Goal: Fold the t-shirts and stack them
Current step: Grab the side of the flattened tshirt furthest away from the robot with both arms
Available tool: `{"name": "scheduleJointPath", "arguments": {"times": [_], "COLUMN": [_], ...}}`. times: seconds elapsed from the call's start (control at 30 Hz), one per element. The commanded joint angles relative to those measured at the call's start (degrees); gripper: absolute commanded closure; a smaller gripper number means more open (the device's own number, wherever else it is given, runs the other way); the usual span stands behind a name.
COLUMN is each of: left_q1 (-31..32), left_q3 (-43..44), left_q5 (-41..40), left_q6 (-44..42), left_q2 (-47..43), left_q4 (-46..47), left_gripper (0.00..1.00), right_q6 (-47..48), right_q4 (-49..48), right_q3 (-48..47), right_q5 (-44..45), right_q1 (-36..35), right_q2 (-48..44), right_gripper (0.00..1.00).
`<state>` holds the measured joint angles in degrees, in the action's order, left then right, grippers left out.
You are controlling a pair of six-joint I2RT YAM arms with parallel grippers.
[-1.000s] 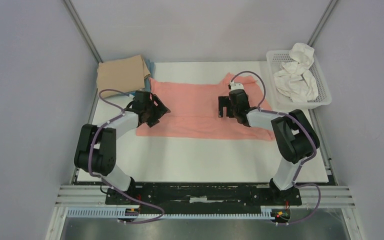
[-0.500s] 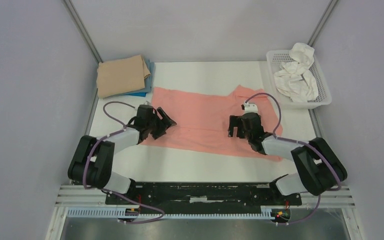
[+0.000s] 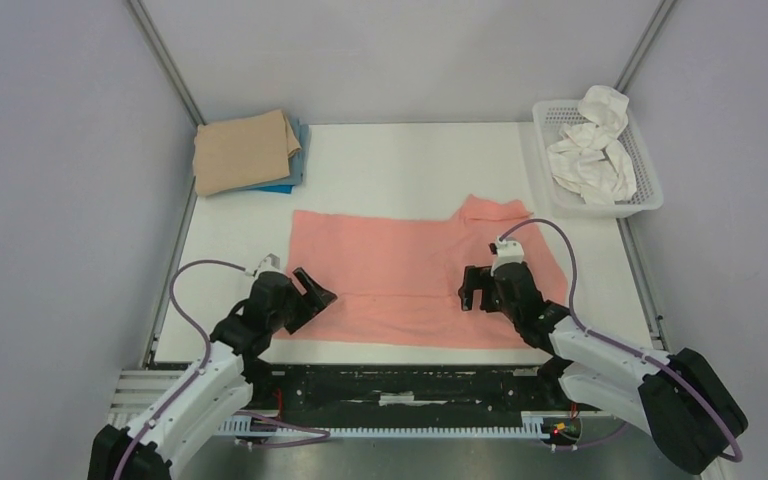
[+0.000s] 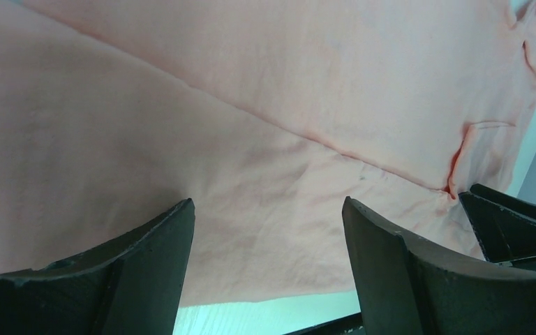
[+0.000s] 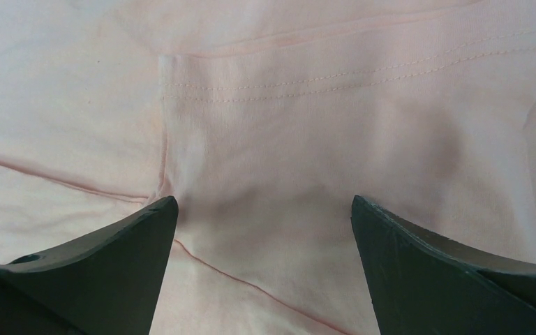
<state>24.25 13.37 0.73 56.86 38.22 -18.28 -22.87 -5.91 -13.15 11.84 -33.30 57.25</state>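
A salmon-pink t-shirt (image 3: pixel 400 265) lies flat across the near half of the white table (image 3: pixel 410 160), one sleeve (image 3: pixel 495 210) sticking out at its far right. My left gripper (image 3: pixel 316 291) hovers open over the shirt's near-left corner. In the left wrist view the pink cloth (image 4: pixel 286 91) and its near edge show between the spread fingers of that gripper (image 4: pixel 269 206). My right gripper (image 3: pixel 476 287) stands open over the shirt's right part. The right wrist view shows its fingers (image 5: pixel 264 202) wide apart above a stitched hem (image 5: pixel 335 77). A folded tan t-shirt (image 3: pixel 245 150) rests on a blue t-shirt (image 3: pixel 282 186) at the back left.
A white mesh basket (image 3: pixel 650 203) with crumpled white cloths (image 3: pixel 590 155) stands at the back right corner. Grey walls and metal posts close in the table on both sides. The black rail carrying the arm bases (image 3: pixel 400 385) runs along the near edge.
Both arms have drawn back toward the near edge. The pink shirt has slid toward the near edge with them and lies flatter. Both grippers stayed open.
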Motion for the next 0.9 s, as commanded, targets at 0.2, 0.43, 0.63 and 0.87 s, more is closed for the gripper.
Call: {"name": "scheduleJointPath", "arguments": {"times": [0.2,0.43,0.63,0.87], "left_q1": [0.0,-3.3,-14.5,-20.5], "left_q3": [11.6,27.4,40.3,57.7], "left_q5": [-7.8,-13.9,-7.6,-3.7], "left_q6": [-2.5,-7.3,-13.0,-19.4], "left_q2": [-1.2,19.2,41.5,64.1], "left_q4": [-10.8,-7.9,-1.8,-1.3], "left_gripper": [0.16,0.16,0.16,0.14], "right_q6": [0.4,3.3,8.0,10.7], "right_q4": [9.1,7.8,4.5,2.3], "right_q3": [-7.6,-17.0,-18.9,-18.7], "right_q5": [2.6,12.0,17.2,14.8], "right_q1": [-0.5,-0.4,0.5,2.4], "right_q2": [-2.7,-2.1,2.3,4.9], "right_gripper": [0.02,0.02,0.02,0.02]}}
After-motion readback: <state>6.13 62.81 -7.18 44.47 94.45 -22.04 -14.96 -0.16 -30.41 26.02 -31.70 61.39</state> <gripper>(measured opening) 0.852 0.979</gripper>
